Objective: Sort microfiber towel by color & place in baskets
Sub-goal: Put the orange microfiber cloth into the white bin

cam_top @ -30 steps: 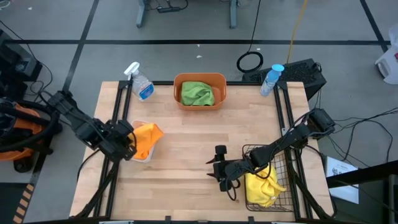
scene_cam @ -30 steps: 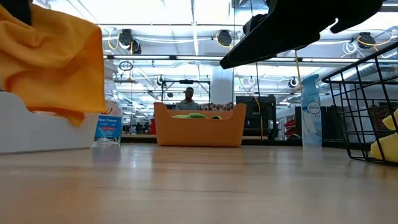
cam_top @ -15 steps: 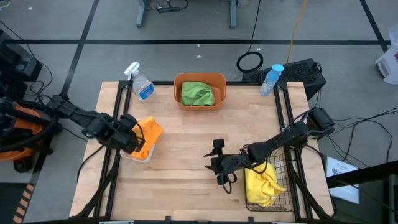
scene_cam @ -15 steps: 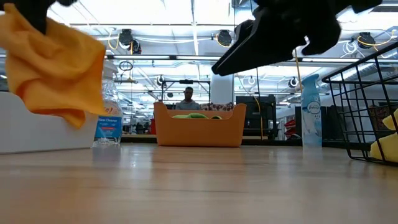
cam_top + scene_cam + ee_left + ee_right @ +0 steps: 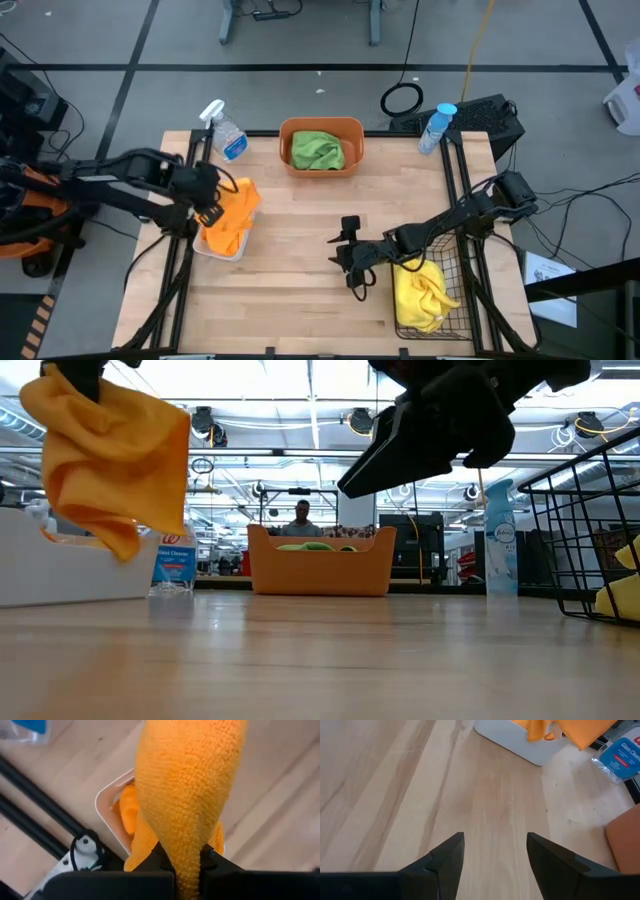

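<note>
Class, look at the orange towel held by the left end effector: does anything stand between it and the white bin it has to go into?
Nothing visible does. The left end effector is shut on the orange towel, which hangs directly over the white bin. The bin's opening holds only more orange cloth, which blocks nothing.

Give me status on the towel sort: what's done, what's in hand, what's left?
Done: green towel lies in the orange tub; yellow towel lies in the black wire basket.
In hand: left gripper is shut on the orange towel, hanging over the white bin, which already holds orange cloth.
Left: release that towel. Right gripper is open and empty above bare table; no loose towels show.
</note>
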`<state>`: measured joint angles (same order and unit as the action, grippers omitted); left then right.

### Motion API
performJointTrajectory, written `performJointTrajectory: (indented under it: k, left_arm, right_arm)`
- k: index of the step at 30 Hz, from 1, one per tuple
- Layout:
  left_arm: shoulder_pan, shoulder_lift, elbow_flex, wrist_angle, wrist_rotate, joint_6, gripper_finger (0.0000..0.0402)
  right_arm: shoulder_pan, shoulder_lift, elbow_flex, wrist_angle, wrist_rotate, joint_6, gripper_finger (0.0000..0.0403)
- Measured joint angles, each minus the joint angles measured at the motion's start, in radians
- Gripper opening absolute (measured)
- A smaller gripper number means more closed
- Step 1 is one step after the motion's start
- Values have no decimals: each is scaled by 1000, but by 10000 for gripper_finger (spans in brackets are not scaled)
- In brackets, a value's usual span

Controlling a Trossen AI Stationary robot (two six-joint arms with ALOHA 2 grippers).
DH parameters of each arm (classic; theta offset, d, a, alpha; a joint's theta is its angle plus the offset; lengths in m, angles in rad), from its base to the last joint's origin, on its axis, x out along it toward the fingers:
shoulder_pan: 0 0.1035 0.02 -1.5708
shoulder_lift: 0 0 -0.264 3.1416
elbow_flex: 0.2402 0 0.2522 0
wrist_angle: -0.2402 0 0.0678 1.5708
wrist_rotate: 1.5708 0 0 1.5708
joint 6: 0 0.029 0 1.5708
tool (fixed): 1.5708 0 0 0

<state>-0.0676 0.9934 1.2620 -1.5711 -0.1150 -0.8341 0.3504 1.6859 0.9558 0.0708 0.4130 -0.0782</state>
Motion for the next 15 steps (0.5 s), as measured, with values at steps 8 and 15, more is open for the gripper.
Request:
performJointTrajectory:
  k: [8, 15]
  left_arm:
    - [173, -63, -41, 0, 84, 221, 11]
    - [165, -125, -258, -2, 190, 110, 11]
  right_arm:
    - [0, 0, 0, 7, 0, 42, 208]
    - [5, 0, 0, 1, 0, 77, 208]
